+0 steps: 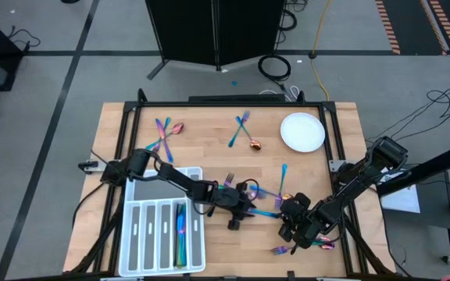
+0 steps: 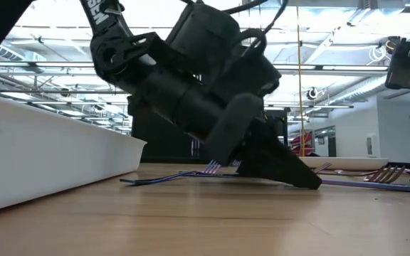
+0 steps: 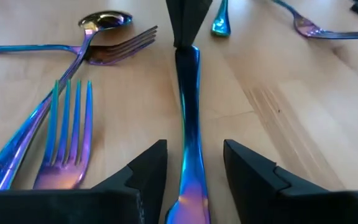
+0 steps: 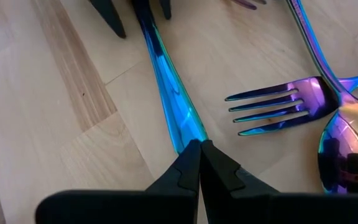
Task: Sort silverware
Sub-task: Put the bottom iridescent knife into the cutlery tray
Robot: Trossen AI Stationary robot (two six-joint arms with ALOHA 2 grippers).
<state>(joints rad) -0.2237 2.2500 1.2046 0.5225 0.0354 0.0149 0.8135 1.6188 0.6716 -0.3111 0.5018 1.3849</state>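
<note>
Item: 1 blue knife, flat on table. My right gripper pinches 1 end; my left gripper straddles it, unclenched. Centre fingers, then close.

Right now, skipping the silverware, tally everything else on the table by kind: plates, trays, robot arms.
White plate: 1
White compartment tray: 1
Robot arms: 2, left arm and right arm
Total: 4

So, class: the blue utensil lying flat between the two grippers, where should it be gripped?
Grip the blue utensil's slim handle across its narrow width, coming from above: it lies flat on the table, and the left gripper's open fingers already straddle it.
</note>
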